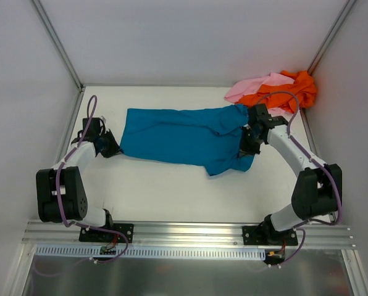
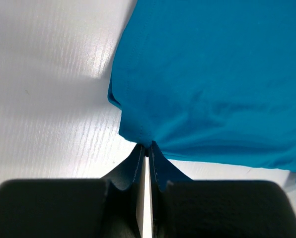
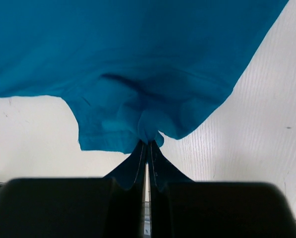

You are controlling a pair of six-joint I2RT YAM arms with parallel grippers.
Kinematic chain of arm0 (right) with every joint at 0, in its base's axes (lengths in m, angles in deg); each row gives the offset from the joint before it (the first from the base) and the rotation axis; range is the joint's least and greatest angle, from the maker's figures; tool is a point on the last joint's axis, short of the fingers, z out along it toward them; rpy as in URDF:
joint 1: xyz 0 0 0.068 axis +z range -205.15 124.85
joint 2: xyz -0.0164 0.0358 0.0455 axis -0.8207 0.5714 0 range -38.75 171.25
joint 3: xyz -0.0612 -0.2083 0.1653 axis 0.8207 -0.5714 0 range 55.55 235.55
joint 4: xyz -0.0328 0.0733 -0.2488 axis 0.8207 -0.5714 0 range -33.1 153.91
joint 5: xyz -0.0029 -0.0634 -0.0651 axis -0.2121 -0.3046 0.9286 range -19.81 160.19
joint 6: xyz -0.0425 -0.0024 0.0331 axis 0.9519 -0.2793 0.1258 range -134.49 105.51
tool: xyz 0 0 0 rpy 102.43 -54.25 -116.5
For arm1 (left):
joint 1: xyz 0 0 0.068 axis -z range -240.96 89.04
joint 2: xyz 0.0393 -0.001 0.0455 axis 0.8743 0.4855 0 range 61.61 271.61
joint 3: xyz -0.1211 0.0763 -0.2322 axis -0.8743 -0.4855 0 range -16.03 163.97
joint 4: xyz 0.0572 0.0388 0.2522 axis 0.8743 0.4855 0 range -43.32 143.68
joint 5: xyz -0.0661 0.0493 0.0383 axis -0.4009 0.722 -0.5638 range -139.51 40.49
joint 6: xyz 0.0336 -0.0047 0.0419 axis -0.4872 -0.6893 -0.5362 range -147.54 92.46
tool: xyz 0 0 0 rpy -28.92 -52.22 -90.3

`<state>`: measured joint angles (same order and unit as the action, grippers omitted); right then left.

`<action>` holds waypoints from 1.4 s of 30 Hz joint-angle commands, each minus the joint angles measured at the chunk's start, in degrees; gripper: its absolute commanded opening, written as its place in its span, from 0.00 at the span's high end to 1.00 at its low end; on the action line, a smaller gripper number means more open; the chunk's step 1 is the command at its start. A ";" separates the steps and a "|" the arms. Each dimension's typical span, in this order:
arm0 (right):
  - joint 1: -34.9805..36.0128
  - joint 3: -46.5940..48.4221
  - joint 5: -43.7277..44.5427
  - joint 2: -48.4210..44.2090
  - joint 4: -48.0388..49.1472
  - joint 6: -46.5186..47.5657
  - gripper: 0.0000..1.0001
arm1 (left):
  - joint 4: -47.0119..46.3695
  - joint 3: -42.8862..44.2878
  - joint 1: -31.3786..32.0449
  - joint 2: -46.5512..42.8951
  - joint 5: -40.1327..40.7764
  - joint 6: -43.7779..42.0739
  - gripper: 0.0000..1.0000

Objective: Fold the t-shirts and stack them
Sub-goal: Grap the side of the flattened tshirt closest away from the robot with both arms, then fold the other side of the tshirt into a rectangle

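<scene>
Fold setup: teal-blue t-shirt (image 1: 171, 135) partly lifted off the surface.
Left end effector (image 2: 146, 148) and right end effector (image 3: 148, 143) pinch opposite ends; next likely needs a matched lift-over.

No legible writing
Neither the teal-blue t-shirt (image 1: 171, 135) nor the table (image 1: 171, 191) carried any readable text, label or number.

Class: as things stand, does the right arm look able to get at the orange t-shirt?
Probably not yet: the right gripper is shut on the teal t-shirt, though the orange t-shirt lies close beyond.
</scene>
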<state>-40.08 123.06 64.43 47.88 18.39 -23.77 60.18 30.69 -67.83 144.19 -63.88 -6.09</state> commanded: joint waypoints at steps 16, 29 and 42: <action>-3.55 33.11 -2.68 23.65 -4.40 2.16 1.00 | 1.71 6.62 -0.60 4.60 -0.57 0.08 1.00; -6.98 53.69 -4.79 40.97 -7.31 1.37 1.00 | 3.38 11.37 -0.60 9.52 -2.33 -0.09 1.00; -9.53 61.60 -4.79 47.14 -4.93 -0.30 1.00 | 5.31 12.96 -0.51 11.19 -3.12 -0.97 1.00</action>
<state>-48.96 180.81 60.21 95.05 13.10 -23.05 64.22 42.01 -67.83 155.14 -65.74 -6.09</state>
